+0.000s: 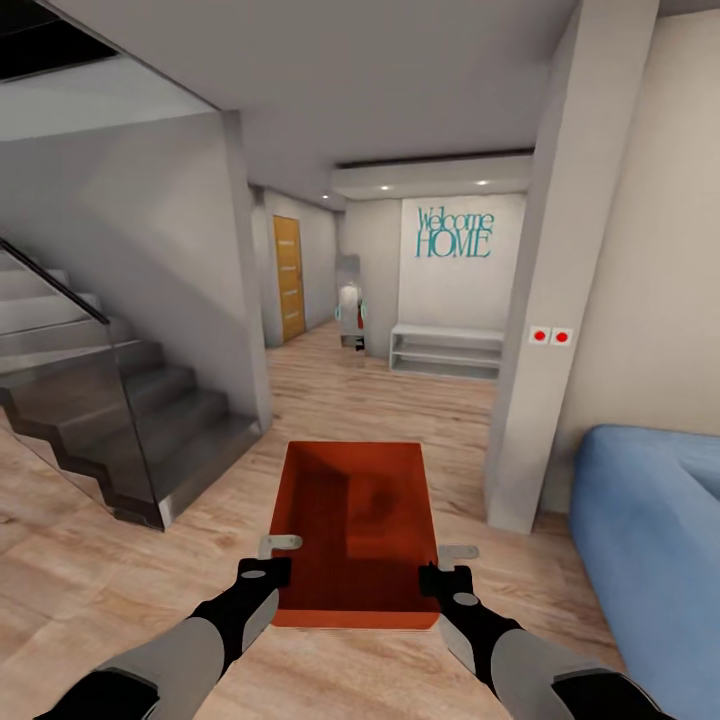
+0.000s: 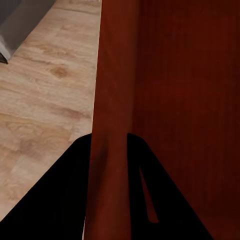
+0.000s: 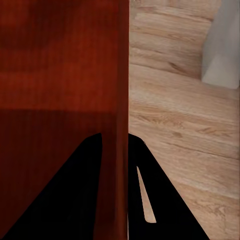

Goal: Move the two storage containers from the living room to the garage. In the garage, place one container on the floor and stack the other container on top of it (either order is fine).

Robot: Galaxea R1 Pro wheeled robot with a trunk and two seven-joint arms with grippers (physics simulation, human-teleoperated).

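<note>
Both claws, left claw (image 1: 268,570) & right claw (image 1: 448,574), clamp empty orange-red container (image 1: 355,520) walls.

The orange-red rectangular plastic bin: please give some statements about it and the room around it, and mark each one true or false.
1. The orange-red rectangular plastic bin is held by both grippers, the left gripper and the right gripper, one on each long wall. True.
2. The bin is full of clothes. False: it is empty.
3. The blue sofa is on the robot's right. True.
4. The floor under the bin is dark grey concrete. False: it is light wood-plank flooring.
5. A grey staircase with a glass panel is on the left. True.
</note>
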